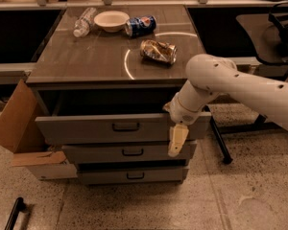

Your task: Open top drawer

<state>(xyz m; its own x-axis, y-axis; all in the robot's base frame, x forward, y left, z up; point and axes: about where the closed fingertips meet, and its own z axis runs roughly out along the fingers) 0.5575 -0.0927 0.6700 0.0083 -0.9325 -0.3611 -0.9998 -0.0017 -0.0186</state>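
Floor (134, 210): pale speckled stone-look, fills the btm of the view. Cabinet top (86, 56): brown, glossy, just above centre, w/ a bright ring reflection (125, 63) of overhead light near its middle. Cardboard box (14, 123), flaps open, at 9 o'clock, touching the cabinet's side. Dark bar (14, 213) lies on the floor at 7 o'clock. At 12 o'clock a pale ledge (230, 1) runs across w/ metal posts, dark recesses below it both sides. Dark desk (259, 37) at 2 o'clock, black legs (220, 143) at 4 o'clock. Gripper (177, 140) hangs approx 5 o'clock off centre, in front of the cabinet.
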